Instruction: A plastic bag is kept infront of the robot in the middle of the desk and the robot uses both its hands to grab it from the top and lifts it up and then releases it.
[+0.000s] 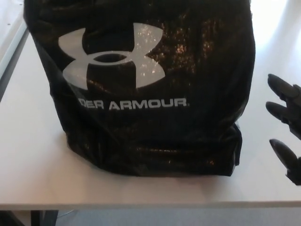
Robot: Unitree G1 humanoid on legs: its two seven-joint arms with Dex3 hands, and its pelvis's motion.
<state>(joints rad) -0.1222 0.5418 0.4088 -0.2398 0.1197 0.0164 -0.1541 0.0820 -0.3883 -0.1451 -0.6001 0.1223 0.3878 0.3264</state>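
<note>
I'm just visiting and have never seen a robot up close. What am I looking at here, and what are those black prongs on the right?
The picture comes from a camera on a humanoid robot's head, looking down at a white desk. Standing on it is a black plastic bag with a white logo. The black prongs are the thumb and two fingers of the right robot hand, spread apart beside the bag, holding nothing and not touching it. The left robot hand is out of the picture. Nothing is being held at this moment.
</note>
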